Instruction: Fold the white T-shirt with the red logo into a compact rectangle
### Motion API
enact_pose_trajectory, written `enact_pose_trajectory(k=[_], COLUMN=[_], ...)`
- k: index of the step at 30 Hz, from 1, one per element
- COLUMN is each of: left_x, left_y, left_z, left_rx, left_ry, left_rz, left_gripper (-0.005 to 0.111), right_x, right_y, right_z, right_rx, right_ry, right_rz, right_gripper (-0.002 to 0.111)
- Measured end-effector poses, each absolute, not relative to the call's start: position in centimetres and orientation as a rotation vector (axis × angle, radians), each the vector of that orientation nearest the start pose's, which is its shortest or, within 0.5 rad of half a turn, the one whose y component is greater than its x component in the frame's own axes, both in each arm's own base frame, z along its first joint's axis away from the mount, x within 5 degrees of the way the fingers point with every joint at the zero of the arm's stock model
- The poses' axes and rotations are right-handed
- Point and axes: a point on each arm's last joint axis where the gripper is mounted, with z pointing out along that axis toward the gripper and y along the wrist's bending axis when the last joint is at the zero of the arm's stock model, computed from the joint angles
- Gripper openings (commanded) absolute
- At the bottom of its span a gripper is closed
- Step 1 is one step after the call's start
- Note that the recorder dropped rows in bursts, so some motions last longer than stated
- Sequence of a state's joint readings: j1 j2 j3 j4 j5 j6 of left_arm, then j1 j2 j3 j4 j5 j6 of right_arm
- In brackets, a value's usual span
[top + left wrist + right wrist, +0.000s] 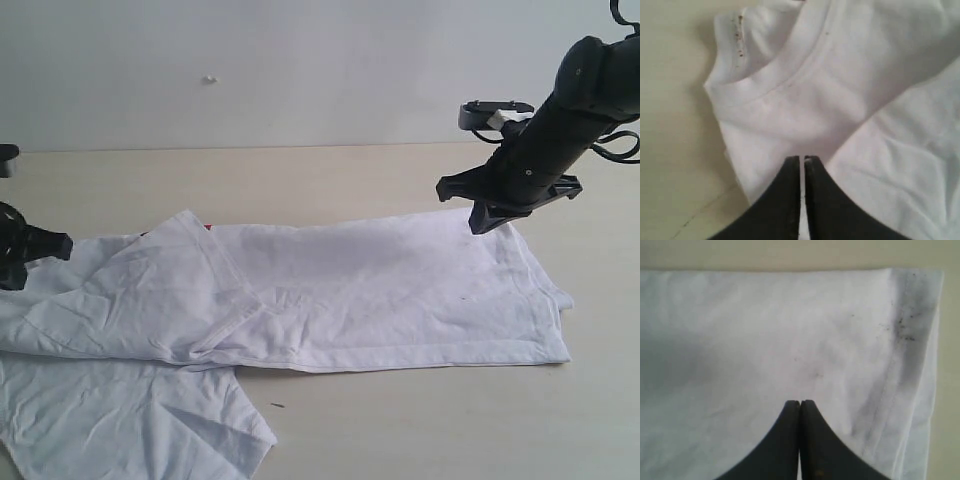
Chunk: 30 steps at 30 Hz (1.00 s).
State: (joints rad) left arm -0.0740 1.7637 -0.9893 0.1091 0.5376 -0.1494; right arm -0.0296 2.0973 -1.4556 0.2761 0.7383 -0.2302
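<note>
The white T-shirt (380, 290) lies flat across the middle of the table (430, 420), already doubled lengthwise, with a loose flap (140, 420) spilling out at the near left. Only a sliver of the red logo (208, 228) peeks out at the far edge of the fold.

The left claw (800, 162) hovers over the ribbed collar (785, 75) at the left end, its fingers all but together. Only a thin slit shows between them, with nothing visibly held. The right claw (800, 404) hangs over the far right corner by the hem (887, 390), closed tight and empty.

The likely trouble is a shallow pinch: a claw that catches the top layer alone would peel the fold open rather than carry it. The table looks smooth, so a one-sided pull could slide the whole shirt and skew the edges. The loose flap may also trail and bunch underneath.

The table is pale wood-coloured and bare around the shirt. Behind it stands a plain, light wall (300, 70).
</note>
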Motion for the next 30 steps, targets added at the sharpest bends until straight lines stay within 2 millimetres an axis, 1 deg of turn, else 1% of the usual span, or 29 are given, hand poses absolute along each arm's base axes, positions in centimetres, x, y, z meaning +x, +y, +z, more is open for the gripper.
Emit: enact_pose_trajectory(k=[2, 4, 5, 7, 9, 11, 13, 16, 21, 23, 25, 27, 28, 29, 30], left_x=[33.1, 33.1, 33.1, 33.2, 33.2, 33.3, 33.3, 33.4, 33.5, 33.5, 33.1, 32.8, 32.6, 32.5, 32.3], left_y=[-1.5, -1.7, -1.9, -2.7, -2.8, -2.6, -2.4, -1.8, -0.9, -0.8, -0.9, -1.0, -1.0, -1.0, -1.0], left_z=[16.0, 15.5, 15.2, 14.9, 14.9, 14.5, 14.1, 13.7, 13.7, 13.7, 13.6, 13.6, 13.6, 13.6, 13.5], left_rx=[0.021, 0.039, 0.053, 0.088, 0.116, 0.119, 0.112, 0.088, 0.043, 0.040, 0.064, 0.088, 0.108, 0.115, 0.132], left_ry=[2.815, 2.837, 2.848, 2.845, 2.841, 2.851, 2.864, 2.874, 2.864, 2.870, 2.902, 2.941, 2.962, 2.975, 2.995], left_rz=[0.007, -0.066, -0.115, -0.231, -0.244, -0.243, -0.242, -0.241, -0.235, -0.237, -0.253, -0.274, -0.276, -0.279, -0.277], left_gripper=[0.008, 0.013, 0.018, 0.031, 0.041, 0.048, 0.050, 0.050, 0.050, 0.050, 0.045, 0.025, 0.019, 0.008, 0.002], right_x=[42.7, 42.7, 42.7, 42.7, 42.6, 42.6, 42.6, 42.6, 42.6, 42.6, 42.6, 42.6, 42.6, 42.6, 42.6], right_y=[0.4, 0.4, 0.4, 0.4, 0.4, 0.4, 0.4, 0.4, 0.4, 0.4, 0.4, 0.4, 0.4, 0.5, 0.5], right_z=[14.9, 14.9, 14.9, 14.9, 14.9, 14.9, 14.9, 14.9, 14.9, 14.9, 14.9, 14.9, 14.9, 14.9, 14.9], right_rx=[-0.031, -0.040, -0.043, -0.046, -0.046, -0.047, -0.047, -0.047, -0.047, -0.047, -0.047, -0.047, -0.047, -0.045, -0.045], right_ry=[2.828, 2.827, 2.827, 2.827, 2.828, 2.830, 2.830, 2.832, 2.832, 2.833, 2.833, 2.833, 2.833, 2.833, 2.833], right_rz=[0.251, 0.250, 0.249, 0.249, 0.250, 0.250, 0.250, 0.251, 0.251, 0.254, 0.254, 0.254, 0.254, 0.256, 0.256], right_gripper=[0.000, 0.000, 0.000, 0.000, 0.000, 0.000, 0.000, 0.000, 0.000, 0.000, 0.000, 0.000, 0.000, 0.000, 0.000])
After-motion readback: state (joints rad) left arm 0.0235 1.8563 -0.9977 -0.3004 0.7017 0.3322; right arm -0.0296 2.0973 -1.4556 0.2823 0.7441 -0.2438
